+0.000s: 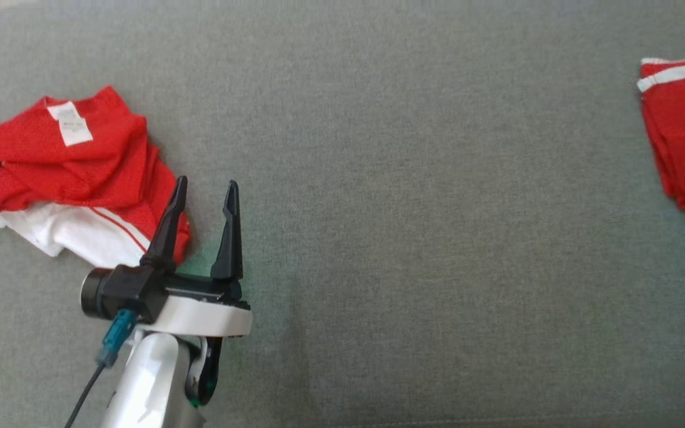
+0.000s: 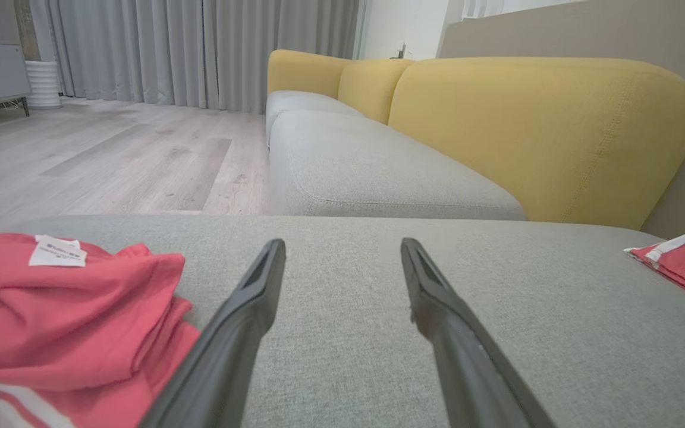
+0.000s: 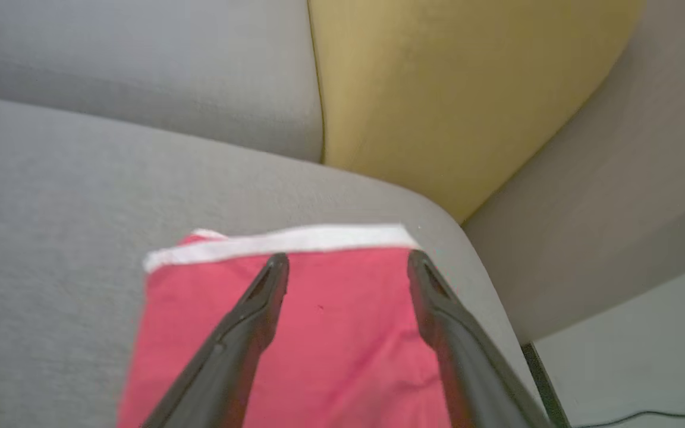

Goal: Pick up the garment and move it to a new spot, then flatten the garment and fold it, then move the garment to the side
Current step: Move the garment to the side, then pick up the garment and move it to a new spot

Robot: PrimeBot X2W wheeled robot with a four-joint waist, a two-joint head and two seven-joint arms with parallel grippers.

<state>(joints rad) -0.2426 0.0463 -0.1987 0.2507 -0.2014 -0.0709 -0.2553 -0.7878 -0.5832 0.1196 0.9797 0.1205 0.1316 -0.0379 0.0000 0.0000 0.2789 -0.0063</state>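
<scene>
Head view over a wide gray seat cushion [image 1: 408, 238]. At your left lies a crumpled garment [image 1: 69, 172], red mesh bunched over a white part with thin red stripes, a white label [image 1: 70, 123] facing up. Your left tool [image 1: 207, 181] hovers just beside its right edge, fingers spread wide, holding nothing. At the far right lies a folded garment [image 1: 684, 137], red with a white band [image 1: 675, 72], near the cushion's corner by a yellow backrest [image 3: 437, 89]. Your right tool [image 3: 348, 255] hangs over it, fingers wide apart with red cloth showing between them. Nothing looks pinched, though you cannot tell whether the tips touch the cloth.

Judging from this, the folded piece is set aside and the crumpled one is next. Expect it to be light, soft and limp: it will sag, drag, and may slip layer over layer. Take hold at a free edge, such as the red fold nearest your left tool or the white hem, pinching few layers so it opens when lifted
</scene>
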